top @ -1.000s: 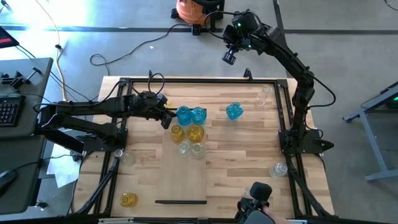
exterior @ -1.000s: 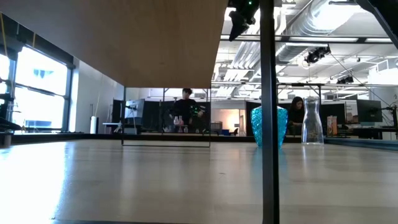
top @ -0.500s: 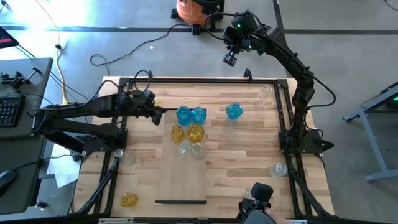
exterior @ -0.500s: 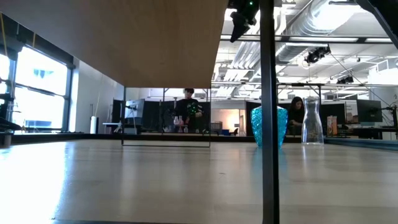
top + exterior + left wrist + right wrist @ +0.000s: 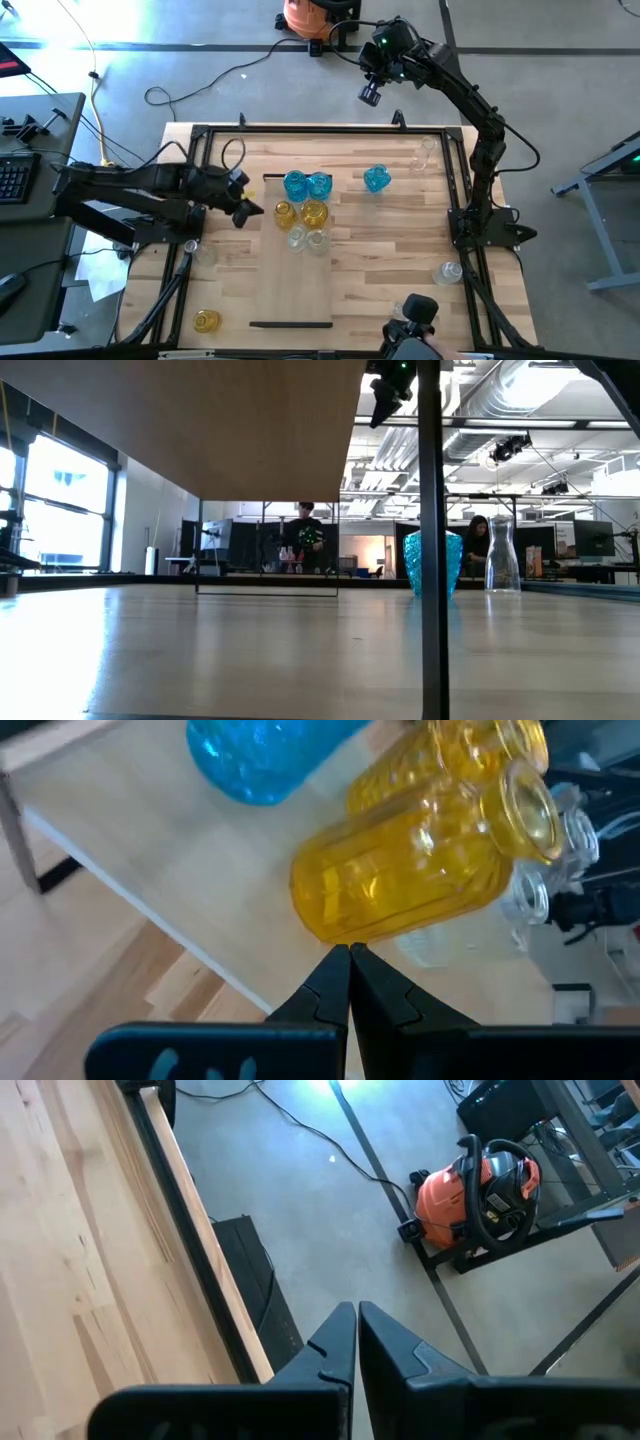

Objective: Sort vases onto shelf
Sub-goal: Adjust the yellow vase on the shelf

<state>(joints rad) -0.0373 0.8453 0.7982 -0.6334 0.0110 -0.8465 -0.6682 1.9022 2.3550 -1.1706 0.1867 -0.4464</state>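
Yellow vases (image 5: 300, 213) are what I line up on: two of them stand side by side on the shelf (image 5: 300, 290), the pale panel running down the middle of the striped tabletop (image 5: 400, 250). Relative to that yellow pair, my left gripper (image 5: 250, 209) sits just beside it on the left arm's side, off the shelf's long edge, fingers pressed together and holding nothing. From the left wrist camera the nearer yellow vase (image 5: 420, 870) lies dead ahead of the fingertips (image 5: 349, 952), close but apart from them. It stands upright, so its long axis is vertical, across my line of approach.

Beyond the yellow pair stand two blue vases (image 5: 307, 184), and on its near side two clear vases (image 5: 307, 239), all on the shelf. A lone blue vase (image 5: 376, 179) stands off the shelf, past the blue pair toward the right arm's side. The right gripper (image 5: 370, 92) hangs beyond the table's far edge, well apart from the yellow pair, also pinched shut and empty.

I judge the left arm far the nearer; its jaws must spread before any grasp.
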